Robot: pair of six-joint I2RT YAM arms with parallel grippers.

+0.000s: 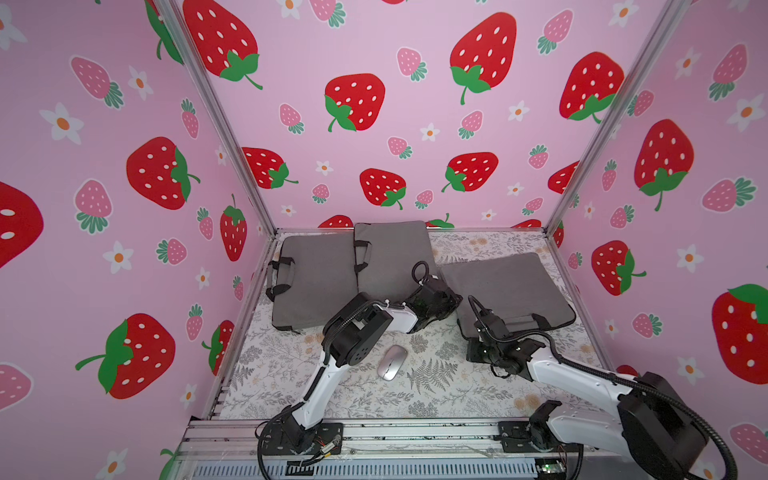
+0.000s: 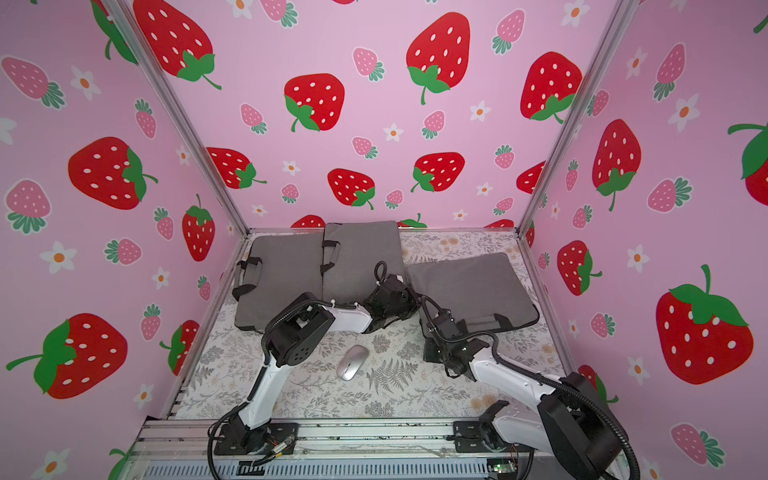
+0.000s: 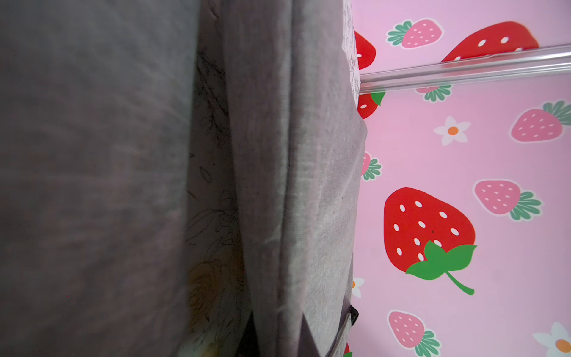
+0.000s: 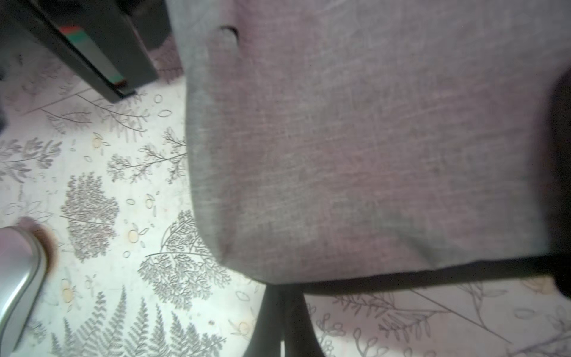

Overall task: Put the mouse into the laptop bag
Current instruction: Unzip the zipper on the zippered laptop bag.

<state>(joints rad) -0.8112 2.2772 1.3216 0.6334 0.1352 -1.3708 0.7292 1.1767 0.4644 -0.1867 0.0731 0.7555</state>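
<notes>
Both top views show left arm (image 1: pixel 399 318) bent, reaching beside laptop bag (image 1: pixel 507 286).

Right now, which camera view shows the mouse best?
A top view: both top views show the whole silver mouse lying free on the patterned table. The right wrist view catches only a blurred edge of the mouse; the left wrist view shows none, just grey bag fabric.
</notes>
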